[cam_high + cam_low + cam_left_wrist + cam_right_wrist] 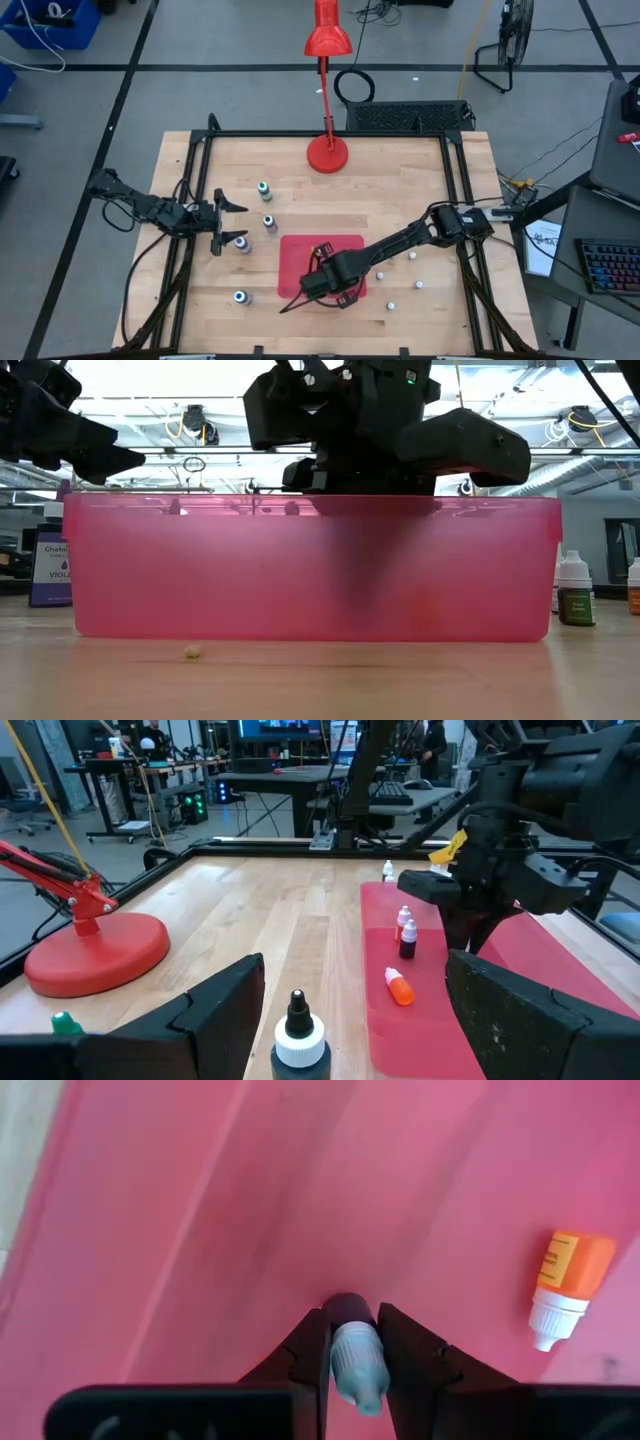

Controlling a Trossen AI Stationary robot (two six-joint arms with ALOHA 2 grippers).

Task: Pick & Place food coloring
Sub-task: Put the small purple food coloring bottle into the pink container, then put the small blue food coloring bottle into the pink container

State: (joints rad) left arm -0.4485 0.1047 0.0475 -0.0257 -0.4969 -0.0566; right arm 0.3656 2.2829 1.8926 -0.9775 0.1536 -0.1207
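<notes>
A: What's the biggest thing here?

B: The wooden tabletop, with a red desk lamp standing at its far edge. Next in size is the flat red tray near the middle of the front half.

A: And the arms?

B: The right arm reaches in from the right side, and the right hand is down over the tray's front part. The left arm comes in from the left edge, and the left hand hangs over the tabletop left of the tray, its fingers spread wide with nothing between them.

A: Is the right hand holding anything?

B: Yes. In its wrist view the two fingers are closed tight around a dark-bodied bottle of food coloring with a pale teal cap, right over the tray floor.

A: Where's the rest of the food coloring?

B: An orange bottle lies on its side inside the tray. Two small bottles stand upright in the tray. Teal-capped bottles stand on the tabletop left of the tray, and white-capped bottles sit scattered to its right. One bottle stands just before the left hand.
</notes>
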